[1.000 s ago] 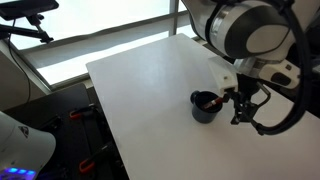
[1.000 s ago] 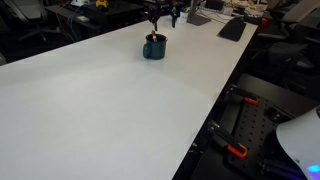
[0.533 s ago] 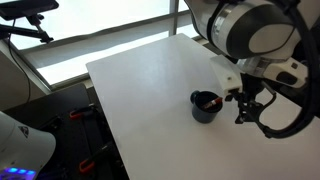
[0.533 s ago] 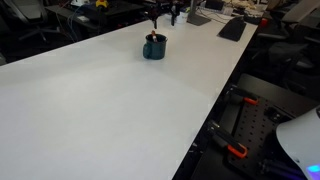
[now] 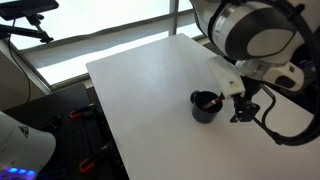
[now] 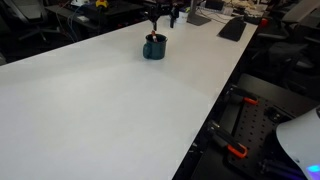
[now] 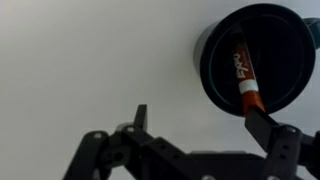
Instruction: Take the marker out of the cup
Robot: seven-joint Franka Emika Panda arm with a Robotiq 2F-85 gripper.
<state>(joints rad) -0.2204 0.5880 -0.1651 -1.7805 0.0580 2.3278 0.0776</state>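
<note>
You're working over the white tabletop (image 5: pixel 140 85) w/ the tool (image 7: pixel 200 128) hanging just beside the cup (image 7: pixel 208 60), jaws spread, gripping nothing. The marker (image 7: pixel 243 78) is leaning inside the cup, so nothing's done yet. You're still needing to centre, descend, pinch & lift.

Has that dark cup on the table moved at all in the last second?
No. In both exterior views the cup sits at the same spot as before, no closer to the near edge of the table.
</note>
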